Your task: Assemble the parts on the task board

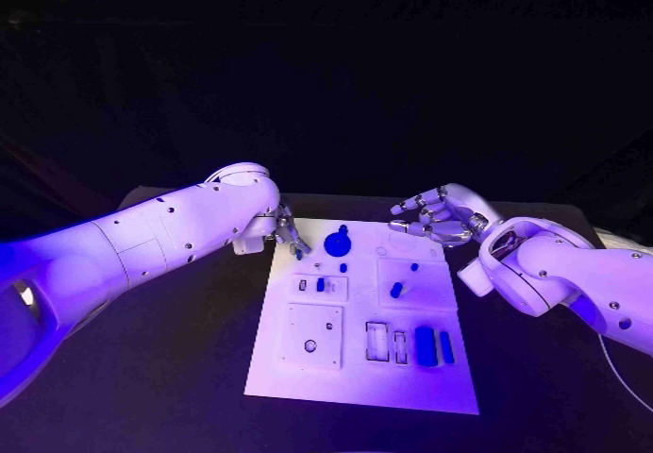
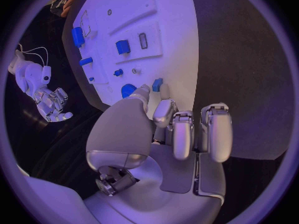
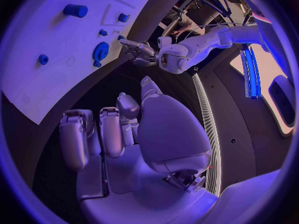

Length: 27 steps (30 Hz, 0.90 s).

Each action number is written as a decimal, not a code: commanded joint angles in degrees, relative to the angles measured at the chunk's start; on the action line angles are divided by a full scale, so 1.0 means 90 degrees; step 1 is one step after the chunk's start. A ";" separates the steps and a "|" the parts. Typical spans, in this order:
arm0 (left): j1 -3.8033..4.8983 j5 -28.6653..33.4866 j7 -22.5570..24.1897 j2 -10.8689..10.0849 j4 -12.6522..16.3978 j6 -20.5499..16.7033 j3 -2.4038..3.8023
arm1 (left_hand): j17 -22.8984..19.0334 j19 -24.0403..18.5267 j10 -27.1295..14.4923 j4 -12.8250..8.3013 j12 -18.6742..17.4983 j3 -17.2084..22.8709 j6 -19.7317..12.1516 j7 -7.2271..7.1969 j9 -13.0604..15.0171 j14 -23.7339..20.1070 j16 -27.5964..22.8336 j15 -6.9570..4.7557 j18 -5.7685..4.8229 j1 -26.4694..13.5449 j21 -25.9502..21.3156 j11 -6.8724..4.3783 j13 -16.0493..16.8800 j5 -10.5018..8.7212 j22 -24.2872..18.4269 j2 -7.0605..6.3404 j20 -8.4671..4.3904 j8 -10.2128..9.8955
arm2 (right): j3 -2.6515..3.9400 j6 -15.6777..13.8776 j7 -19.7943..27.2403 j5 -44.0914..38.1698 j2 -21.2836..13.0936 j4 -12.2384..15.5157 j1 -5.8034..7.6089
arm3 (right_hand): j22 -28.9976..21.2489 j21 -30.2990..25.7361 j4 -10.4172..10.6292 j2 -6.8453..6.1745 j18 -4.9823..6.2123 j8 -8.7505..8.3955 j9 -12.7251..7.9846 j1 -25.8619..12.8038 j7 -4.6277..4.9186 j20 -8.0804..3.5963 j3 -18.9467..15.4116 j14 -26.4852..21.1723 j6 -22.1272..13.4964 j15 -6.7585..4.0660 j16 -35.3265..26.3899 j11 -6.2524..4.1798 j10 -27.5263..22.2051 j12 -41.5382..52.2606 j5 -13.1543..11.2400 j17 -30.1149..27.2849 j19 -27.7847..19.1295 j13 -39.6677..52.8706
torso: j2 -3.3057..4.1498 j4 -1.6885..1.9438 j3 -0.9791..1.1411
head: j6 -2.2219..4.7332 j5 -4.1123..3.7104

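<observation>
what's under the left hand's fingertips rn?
The left hand sits over the far left corner of the task board, fingertips at a small blue part. Contact is hidden by the fingers.

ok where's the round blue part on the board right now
In the head view the round blue part sits near the board's far edge, left of centre, just right of the left hand's fingers.

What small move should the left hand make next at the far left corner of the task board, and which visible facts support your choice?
Probably close the left hand on the small blue part at the task board edge. In the left wrist view its fingertips sit right beside that part, with no clear grip visible. The right hand hovers off the far right corner, holding nothing, so it looks uninvolved.
</observation>
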 commanded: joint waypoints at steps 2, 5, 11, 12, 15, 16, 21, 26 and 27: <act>-0.0003 -0.0034 -0.0030 0.0019 -0.0020 0.0117 -0.0001 | 0.1674 0.0325 0.0008 -0.0031 0.0016 -0.0007 0.0058 0.0001 -0.0001 0.0660 0.0019 0.0022 0.0005 0.0066 0.0013 -0.0018 0.0004 0.0018 0.1137 0.0004 0.0012 -0.0023 | 0.0000 0.0083 0.0019 -0.0069 -0.0003 0.0010 -0.0005 | 0.0760 -0.0018 0.0003 0.0037 0.0053 0.0008 0.0009 -0.0037 0.0001 0.0000 -0.0044 0.0326 0.0063 -0.0001 -0.0014 -0.0022 0.0013 0.0008 0.0023 0.0121 -0.0041 0.0006 | -0.0004 0.0007 0.0005 | -0.0004 -0.0001; -0.0004 -0.0035 -0.0029 0.0023 -0.0026 0.0118 -0.0001 | 0.1674 0.0325 0.0008 -0.0031 0.0016 -0.0007 0.0058 0.0001 -0.0001 0.0660 0.0019 0.0022 0.0005 0.0066 0.0013 -0.0018 0.0004 0.0018 0.1137 0.0004 0.0012 -0.0023 | 0.0000 0.0086 0.0018 -0.0069 -0.0005 0.0012 -0.0005 | 0.0760 -0.0018 0.0003 0.0037 0.0053 0.0008 0.0009 -0.0037 0.0001 0.0000 -0.0044 0.0326 0.0063 -0.0001 -0.0014 -0.0022 0.0013 0.0008 0.0023 0.0121 -0.0041 0.0006 | -0.0002 0.0006 0.0004 | -0.0005 -0.0006; -0.0005 -0.0035 -0.0031 0.0044 -0.0039 0.0131 -0.0002 | 0.1674 0.0329 0.0015 -0.0029 0.0021 0.0011 0.0078 -0.0007 0.0005 0.0660 0.0019 0.0019 0.0003 0.0119 0.0018 -0.0023 0.0005 0.0021 0.1146 0.0038 0.0009 -0.0016 | 0.0000 0.0095 0.0019 -0.0069 -0.0006 0.0014 -0.0005 | 0.0760 -0.0018 0.0003 0.0037 0.0053 0.0008 0.0009 -0.0037 0.0001 0.0000 -0.0044 0.0326 0.0063 -0.0001 -0.0014 -0.0022 0.0013 0.0008 0.0023 0.0121 -0.0041 0.0006 | -0.0002 0.0006 0.0006 | -0.0008 0.0000; -0.0005 -0.0035 -0.0032 0.0047 -0.0043 0.0133 -0.0002 | 0.1674 0.0331 0.0017 -0.0032 0.0021 0.0021 0.0080 -0.0010 0.0006 0.0660 0.0019 0.0017 0.0002 0.0145 0.0020 -0.0025 0.0005 0.0023 0.1148 0.0054 0.0008 -0.0016 | 0.0000 0.0096 0.0019 -0.0068 -0.0005 0.0014 -0.0005 | 0.0760 -0.0018 0.0003 0.0037 0.0053 0.0008 0.0009 -0.0037 0.0001 0.0000 -0.0044 0.0326 0.0063 -0.0001 -0.0014 -0.0022 0.0013 0.0008 0.0023 0.0121 -0.0041 0.0006 | -0.0002 0.0006 0.0006 | -0.0008 0.0000; -0.0005 -0.0035 -0.0035 0.0055 -0.0058 0.0145 -0.0003 | 0.1674 0.0330 0.0016 -0.0057 0.0016 0.0062 0.0081 -0.0018 0.0010 0.0660 0.0019 0.0011 0.0002 0.0238 0.0019 -0.0032 -0.0002 0.0027 0.1149 0.0097 0.0003 -0.0019 | 0.0000 0.0098 0.0020 -0.0068 -0.0005 0.0013 -0.0005 | 0.0760 -0.0018 0.0003 0.0037 0.0053 0.0008 0.0009 -0.0037 0.0001 0.0000 -0.0044 0.0326 0.0063 -0.0001 -0.0014 -0.0022 0.0013 0.0008 0.0023 0.0121 -0.0041 0.0006 | -0.0002 0.0008 0.0003 | -0.0012 -0.0004; -0.0005 -0.0035 -0.0034 0.0059 -0.0067 0.0151 -0.0004 | 0.1674 0.0330 0.0017 -0.0077 0.0016 0.0087 0.0078 -0.0023 0.0012 0.0660 0.0019 0.0008 0.0003 0.0292 0.0018 -0.0036 -0.0001 0.0029 0.1149 0.0117 0.0000 -0.0022 | 0.0000 0.0099 0.0020 -0.0068 -0.0005 0.0014 -0.0005 | 0.0760 -0.0018 0.0003 0.0038 0.0053 0.0008 0.0009 -0.0037 0.0001 0.0000 -0.0045 0.0326 0.0064 -0.0001 -0.0015 -0.0022 0.0013 0.0008 0.0023 0.0120 -0.0041 0.0006 | -0.0001 0.0007 0.0002 | -0.0012 -0.0001; -0.0005 -0.0024 -0.0012 0.0089 -0.0131 0.0174 -0.0012 | 0.1674 0.0329 0.0008 -0.0216 -0.0001 0.0278 0.0056 -0.0042 0.0015 0.0660 0.0019 -0.0009 0.0003 0.0608 0.0016 -0.0057 -0.0017 0.0037 0.1151 0.0215 -0.0016 -0.0044 | 0.0000 0.0103 0.0022 -0.0066 -0.0004 0.0014 -0.0005 | 0.0760 -0.0019 0.0003 0.0042 0.0053 0.0009 0.0011 -0.0036 0.0000 0.0000 -0.0050 0.0325 0.0067 -0.0001 -0.0018 -0.0022 0.0014 0.0011 0.0025 0.0116 -0.0040 0.0006 | 0.0000 0.0007 0.0003 | -0.0025 -0.0004; -0.0014 0.0034 0.0038 0.0126 -0.0185 0.0208 -0.0034 | 0.1674 0.0321 -0.0027 -0.0498 -0.0057 0.0706 -0.0021 -0.0053 -0.0001 0.0660 0.0019 -0.0026 0.0006 0.1094 0.0005 -0.0073 -0.0060 0.0023 0.1144 0.0313 -0.0036 -0.0111 | 0.0000 0.0107 0.0023 -0.0066 -0.0004 0.0017 -0.0006 | 0.0760 -0.0019 0.0003 0.0042 0.0053 0.0009 0.0011 -0.0036 0.0000 0.0000 -0.0050 0.0325 0.0067 -0.0001 -0.0018 -0.0022 0.0014 0.0011 0.0025 0.0116 -0.0040 0.0006 | 0.0002 0.0006 0.0001 | -0.0034 -0.0009; -0.0015 0.0044 0.0045 0.0130 -0.0190 0.0211 -0.0038 | 0.1674 0.0319 -0.0036 -0.0555 -0.0072 0.0800 -0.0034 -0.0052 -0.0004 0.0660 0.0019 -0.0027 0.0007 0.1175 0.0003 -0.0073 -0.0072 0.0023 0.1142 0.0316 -0.0039 -0.0122 | 0.0000 0.0108 0.0023 -0.0066 -0.0003 0.0017 -0.0006 | 0.0760 -0.0019 0.0003 0.0042 0.0053 0.0009 0.0011 -0.0036 0.0000 0.0000 -0.0050 0.0325 0.0067 -0.0001 -0.0018 -0.0022 0.0014 0.0011 0.0025 0.0116 -0.0040 0.0006 | 0.0001 0.0005 0.0001 | -0.0036 -0.0009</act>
